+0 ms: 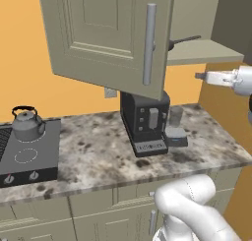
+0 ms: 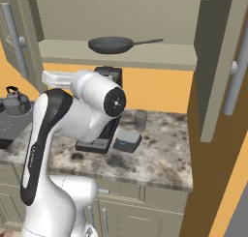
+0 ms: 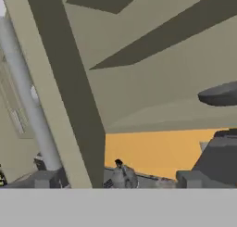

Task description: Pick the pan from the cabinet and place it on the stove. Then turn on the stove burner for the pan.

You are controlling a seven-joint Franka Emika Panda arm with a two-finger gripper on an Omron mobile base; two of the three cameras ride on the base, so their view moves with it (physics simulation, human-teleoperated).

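Observation:
The dark grey pan (image 2: 111, 45) lies on the lower shelf of the open wall cabinet (image 2: 145, 57), its long handle pointing right. The left base view shows just the pan's handle (image 1: 184, 39) past the swung-out door (image 1: 108, 33). My gripper (image 2: 46, 78) is open and empty. It hovers just below shelf level, to the left of the pan and close to the left door's edge. In the hand view the fingertips (image 3: 46, 179) stand wide apart, with the pan's rim (image 3: 220, 94) up at the right. The stove (image 1: 29, 151) sits at the counter's left end with two front knobs (image 1: 33, 175).
A grey kettle (image 1: 27, 123) stands on the stove's rear burner. A black coffee machine (image 1: 145, 122) and a glass (image 2: 140, 120) sit on the counter under the cabinet. The left door's bar handle (image 3: 28, 96) is close to my hand. The right door (image 2: 227, 62) hangs open too.

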